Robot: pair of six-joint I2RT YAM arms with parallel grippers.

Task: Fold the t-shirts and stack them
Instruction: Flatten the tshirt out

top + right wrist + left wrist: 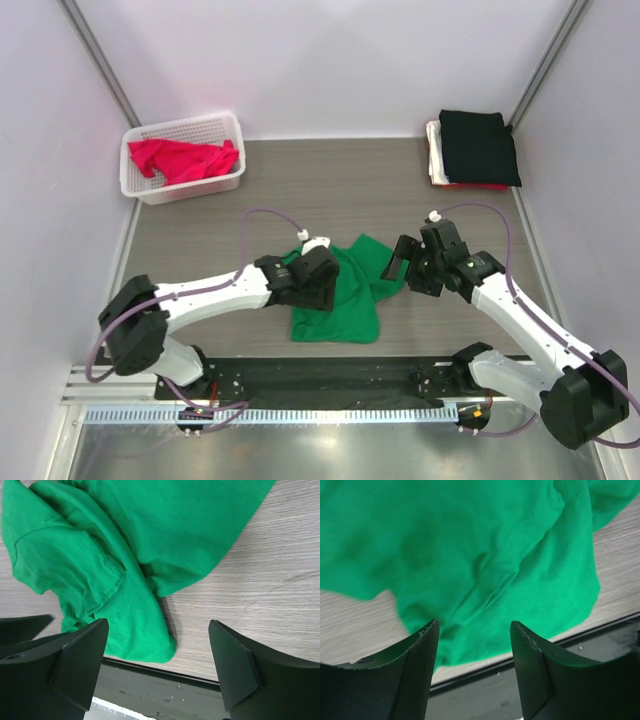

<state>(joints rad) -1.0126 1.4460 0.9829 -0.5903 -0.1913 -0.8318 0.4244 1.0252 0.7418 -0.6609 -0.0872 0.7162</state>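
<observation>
The bright green t-shirt (345,295) lies crumpled on the table near the front edge, between my two arms. It fills the left wrist view (470,555) and shows in the right wrist view (115,555). My left gripper (312,278) hovers over the shirt's left part, open and empty (474,630). My right gripper (398,262) hovers at the shirt's right edge, open and empty (157,630). A red-pink t-shirt (185,158) lies in the basket at the back left. A folded stack with a black t-shirt (478,146) on top sits at the back right, white and red edges showing under it.
The white lattice basket (140,188) stands at the back left by the wall. A black strip (330,375) runs along the table's near edge, close to the green shirt's hem. Bare wood-look table (330,180) lies between the basket and the stack.
</observation>
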